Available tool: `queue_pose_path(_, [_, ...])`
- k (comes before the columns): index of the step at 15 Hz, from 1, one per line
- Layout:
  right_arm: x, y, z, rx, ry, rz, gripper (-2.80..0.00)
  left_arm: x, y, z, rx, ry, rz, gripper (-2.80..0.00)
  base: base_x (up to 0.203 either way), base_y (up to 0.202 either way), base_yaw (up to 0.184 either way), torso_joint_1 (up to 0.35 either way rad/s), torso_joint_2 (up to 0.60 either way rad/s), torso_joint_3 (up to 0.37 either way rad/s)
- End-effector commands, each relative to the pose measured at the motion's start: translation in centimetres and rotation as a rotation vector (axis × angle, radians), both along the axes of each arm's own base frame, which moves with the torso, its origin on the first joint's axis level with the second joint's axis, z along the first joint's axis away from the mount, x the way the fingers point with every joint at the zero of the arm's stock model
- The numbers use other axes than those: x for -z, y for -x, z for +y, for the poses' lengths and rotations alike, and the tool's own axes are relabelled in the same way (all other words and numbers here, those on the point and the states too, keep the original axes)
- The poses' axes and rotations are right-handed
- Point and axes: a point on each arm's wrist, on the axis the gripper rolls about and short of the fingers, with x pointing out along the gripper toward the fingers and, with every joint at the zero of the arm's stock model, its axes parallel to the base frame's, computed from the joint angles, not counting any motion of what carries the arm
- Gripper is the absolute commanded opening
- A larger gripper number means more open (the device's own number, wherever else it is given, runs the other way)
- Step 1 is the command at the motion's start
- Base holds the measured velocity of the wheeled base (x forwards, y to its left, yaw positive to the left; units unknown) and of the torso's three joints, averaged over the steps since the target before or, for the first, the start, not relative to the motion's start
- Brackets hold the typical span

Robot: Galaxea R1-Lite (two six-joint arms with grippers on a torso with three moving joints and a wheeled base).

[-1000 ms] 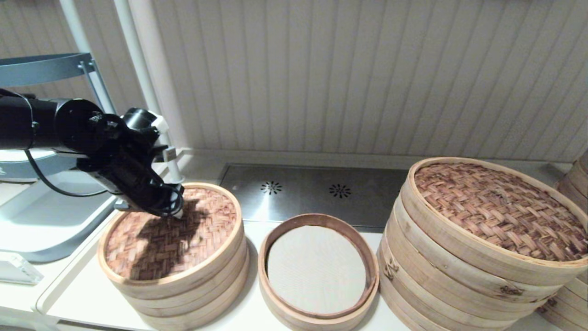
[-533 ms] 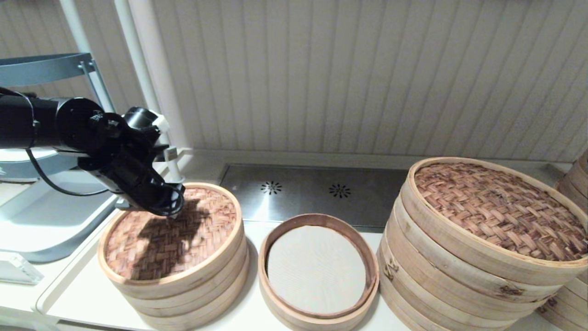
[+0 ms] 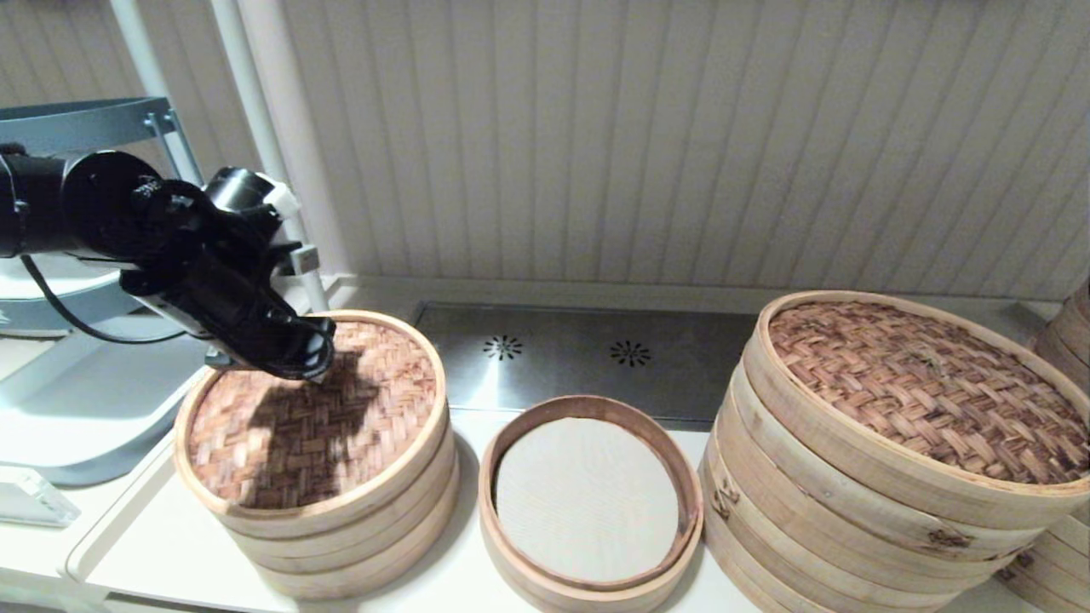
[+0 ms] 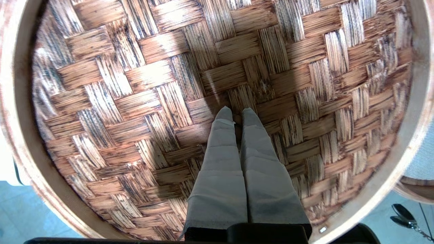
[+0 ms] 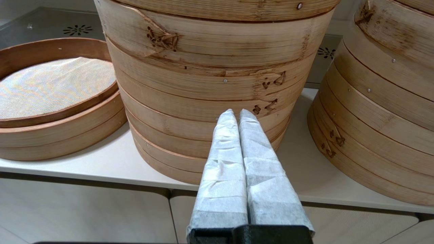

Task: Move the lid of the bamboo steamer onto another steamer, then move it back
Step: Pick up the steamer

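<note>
The small bamboo steamer lid (image 3: 341,434) with its reddish herringbone weave hangs slightly raised and tilted over the pale three-tier steamer (image 3: 358,545). My left gripper (image 3: 319,373) is shut on the tiny loop at the lid's centre. In the left wrist view the lid (image 4: 135,84) fills the picture and the left gripper (image 4: 237,113) pinches that loop. The low dark-rimmed steamer (image 3: 588,407) with a grey-white liner stands just to the right, uncovered. It also shows in the right wrist view as the low steamer (image 5: 61,115). My right gripper (image 5: 236,113) is shut on nothing, low by the counter's front edge.
A much larger stack (image 3: 851,528) with a dark woven lid stands right of the low steamer, close before the right gripper as the large stack (image 5: 210,78). Another stack (image 5: 383,101) sits further right. A steel drain plate (image 3: 596,349) lies behind, a white tray (image 3: 77,409) at the left.
The left gripper has risen and shifted slightly left with the lid's loop in it. The lid has come up off the three-tier steamer and tilted.
</note>
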Motion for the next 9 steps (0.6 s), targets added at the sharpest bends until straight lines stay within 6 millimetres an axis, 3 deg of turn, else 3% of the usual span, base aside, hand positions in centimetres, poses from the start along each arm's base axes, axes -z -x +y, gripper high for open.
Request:
queue_pose_path(1, [0.0, 0.0, 0.0, 0.000, 0.000, 0.003, -2.80, -1.0, 0.6, 0.1, 0.001, 0.005, -0.026, -2.80, 0.000, 0.000, 0.000, 0.000, 0.00, 0.000])
queue_pose_path(9, [0.0, 0.0, 0.0, -0.001, 0.000, 0.002, -2.80, -2.9, 2.4, -1.0, 0.055, 0.026, -0.052, -2.80, 0.000, 0.000, 0.000, 0.000, 0.00, 0.000])
